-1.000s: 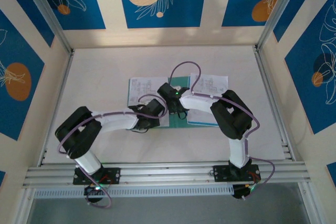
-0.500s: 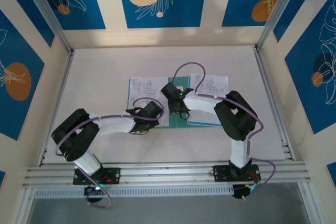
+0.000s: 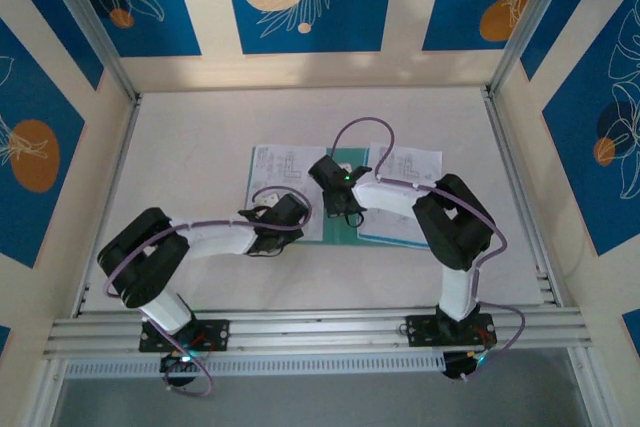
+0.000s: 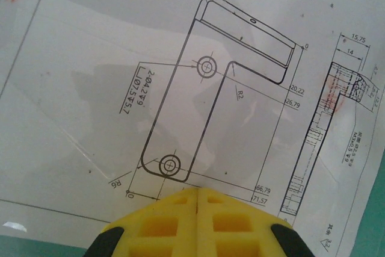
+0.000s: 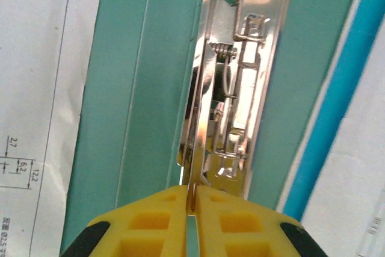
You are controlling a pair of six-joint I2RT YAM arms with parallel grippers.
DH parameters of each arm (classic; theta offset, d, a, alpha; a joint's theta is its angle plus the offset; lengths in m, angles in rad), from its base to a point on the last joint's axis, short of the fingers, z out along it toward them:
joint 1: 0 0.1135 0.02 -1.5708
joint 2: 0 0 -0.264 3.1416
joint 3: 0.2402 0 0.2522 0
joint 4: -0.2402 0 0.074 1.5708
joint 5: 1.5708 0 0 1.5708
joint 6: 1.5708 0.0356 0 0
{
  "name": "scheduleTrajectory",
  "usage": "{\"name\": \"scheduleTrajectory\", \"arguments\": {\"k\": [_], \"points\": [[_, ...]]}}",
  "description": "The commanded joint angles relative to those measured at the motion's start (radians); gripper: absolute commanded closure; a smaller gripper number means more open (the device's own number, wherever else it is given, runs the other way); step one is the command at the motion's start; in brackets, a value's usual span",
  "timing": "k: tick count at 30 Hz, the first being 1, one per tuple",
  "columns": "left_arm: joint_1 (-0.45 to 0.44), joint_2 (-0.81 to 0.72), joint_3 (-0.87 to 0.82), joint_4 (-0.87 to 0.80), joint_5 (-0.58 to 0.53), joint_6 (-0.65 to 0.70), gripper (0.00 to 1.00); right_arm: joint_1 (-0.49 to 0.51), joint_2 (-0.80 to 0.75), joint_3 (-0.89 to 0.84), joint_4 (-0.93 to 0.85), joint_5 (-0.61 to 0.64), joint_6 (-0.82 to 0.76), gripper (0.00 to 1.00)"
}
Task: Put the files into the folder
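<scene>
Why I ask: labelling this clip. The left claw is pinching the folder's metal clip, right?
No: the right claw, not the left claw, is pinching the metal clip of the folder; the right wrist view shows it.

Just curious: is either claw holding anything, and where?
The right gripper pinches the folder's metal clip by its thin lever edge; the left gripper, shut, holds nothing.
</scene>
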Motion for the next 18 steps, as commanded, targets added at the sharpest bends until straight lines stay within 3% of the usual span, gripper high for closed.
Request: {"name": "scheduleTrajectory", "arguments": {"k": [1,9,12,16,18], "points": [[0.009,0.062,-0.083,-0.206,0.010,-0.027,1.00,-0.028,-0.045,-0.002,-0.149,0.068,-0.013,0.86],[0.009,0.058,-0.091,-0.185,0.019,-0.029,1.00,-0.021,-0.145,0.045,-0.189,0.033,-0.001,0.82],[0.007,0.044,-0.099,-0.176,0.024,-0.035,1.00,-0.030,-0.187,0.046,-0.181,-0.020,0.010,0.72],[0.006,0.015,-0.134,-0.146,0.036,-0.067,1.00,-0.061,-0.259,0.050,-0.163,-0.141,0.026,0.49],[0.005,0.003,-0.155,-0.125,0.042,-0.089,1.00,-0.081,-0.286,0.051,-0.158,-0.203,0.052,0.42]]}}
